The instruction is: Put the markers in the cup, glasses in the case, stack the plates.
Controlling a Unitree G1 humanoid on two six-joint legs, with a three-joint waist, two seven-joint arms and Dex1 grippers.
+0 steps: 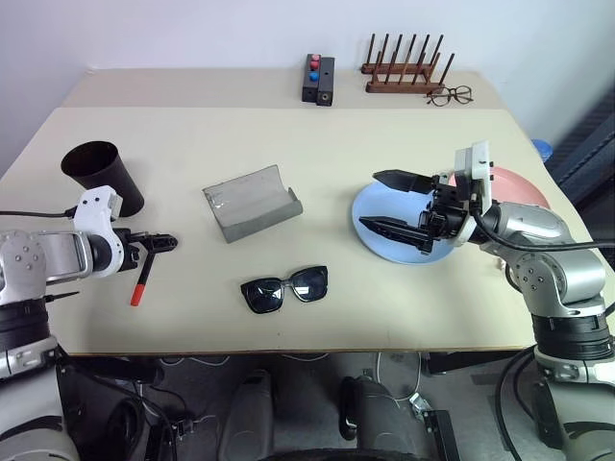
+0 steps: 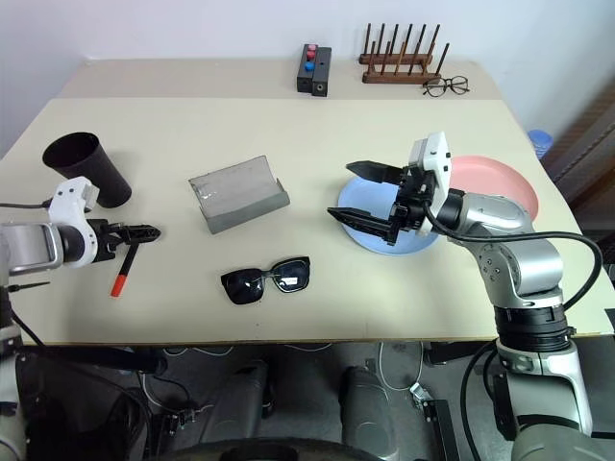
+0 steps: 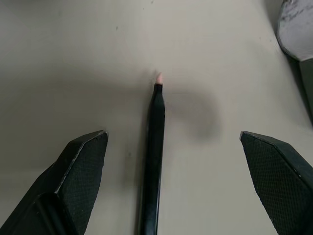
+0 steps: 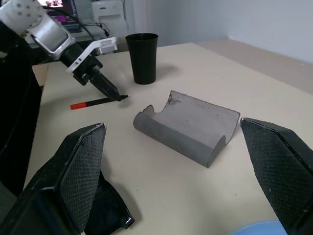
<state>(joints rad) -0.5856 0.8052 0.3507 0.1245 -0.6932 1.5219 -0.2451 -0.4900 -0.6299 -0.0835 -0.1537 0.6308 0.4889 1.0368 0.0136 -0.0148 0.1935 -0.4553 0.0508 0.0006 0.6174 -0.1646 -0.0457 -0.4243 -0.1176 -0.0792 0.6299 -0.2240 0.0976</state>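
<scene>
Black with a red end, the marker (image 1: 142, 280) lies flat on the beige surface (image 1: 288, 144) near its left edge, and the left gripper (image 1: 165, 243) hangs just over the marker's black end with its jaws spread wide, one finger to each side of the shaft and nothing gripped. Behind it, closer to the left edge, the matte black cup (image 1: 104, 175) stands upright, well apart from the marker. Toward the middle of the surface the grey case (image 1: 252, 203) lies open like a trough, and the black sunglasses (image 1: 284, 288) rest in front of it, nearer the front edge, lenses folded flat against the top. Near the right edge the light blue plate (image 1: 389, 226) sits with the pink plate (image 1: 524, 187) beside it; whether their rims overlap I cannot tell. The right gripper (image 1: 389, 202) hovers above the blue plate, pointing toward the case, jaws wide and empty. Along the back edge sit a small black box with red and blue buttons (image 1: 318, 79), a wooden rack of pegs (image 1: 404, 67) and wire-rimmed spectacles (image 1: 450, 95).
</scene>
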